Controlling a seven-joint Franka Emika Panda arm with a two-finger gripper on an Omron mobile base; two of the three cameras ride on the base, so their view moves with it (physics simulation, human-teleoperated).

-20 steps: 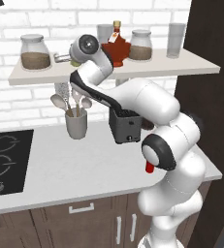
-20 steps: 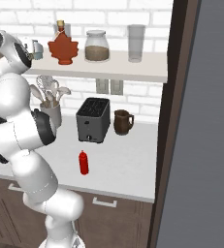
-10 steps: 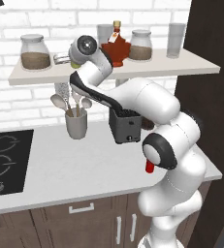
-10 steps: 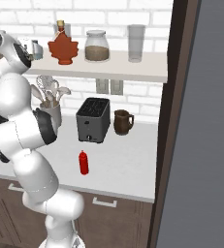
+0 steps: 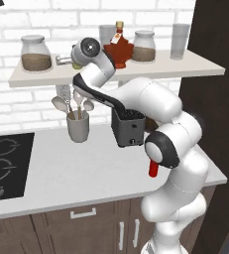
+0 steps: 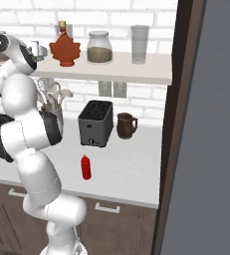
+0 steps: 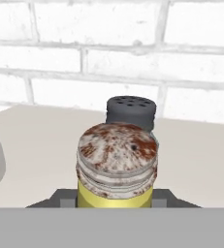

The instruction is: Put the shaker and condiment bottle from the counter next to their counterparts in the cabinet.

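Shelf [image 7: 45, 145] edge near held shaker [image 7: 117, 167]

The shaker [image 7: 116, 167] has a yellow body and a grey cap mottled with rusty brown. Behind the shaker, a second shaker's cap [image 7: 131, 112] is dark grey with black holes. The shelf [image 7: 45, 145] under them is off-white, the brick wall [image 7: 113, 53] white with grey joints. Below the shelf, a plain red bottle [image 6: 86, 167] stands on the light grey counter [image 6: 131, 167].
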